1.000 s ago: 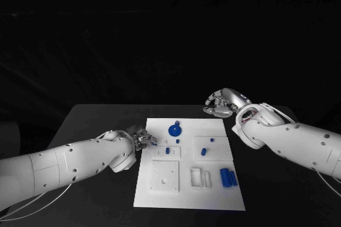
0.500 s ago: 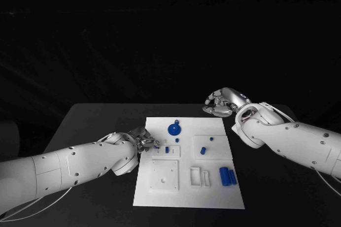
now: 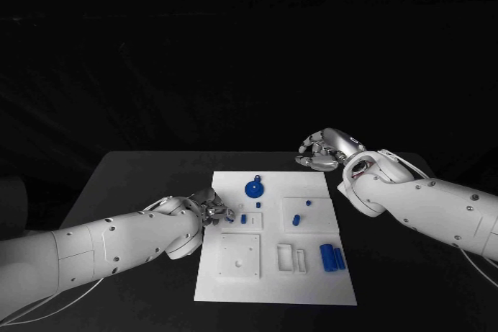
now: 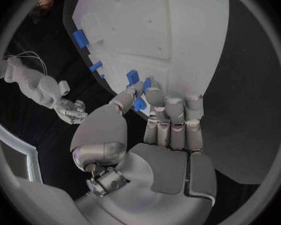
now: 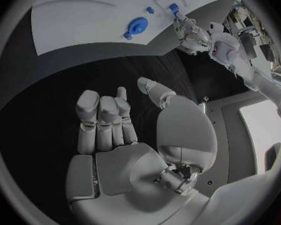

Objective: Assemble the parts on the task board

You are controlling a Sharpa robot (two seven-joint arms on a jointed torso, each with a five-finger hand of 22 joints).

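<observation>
Left wrist view: left hand (image 4: 159,135) fingers pinch blue part (image 4: 139,104); right hand (image 5: 125,135) curled, empty.

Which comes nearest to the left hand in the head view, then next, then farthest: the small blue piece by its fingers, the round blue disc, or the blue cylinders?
From the left hand:
1. Small blue piece, beside the fingertips.
2. Round blue disc, board's far end.
3. Blue cylinders, board's right near side.

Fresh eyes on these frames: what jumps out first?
The white task board in the middle of the black table, dotted with small blue parts; the round blue disc near its far edge stands out. The left hand sits at the board's left edge, pinching a small blue part. The right hand hovers curled beyond the far right corner, holding nothing.
</observation>
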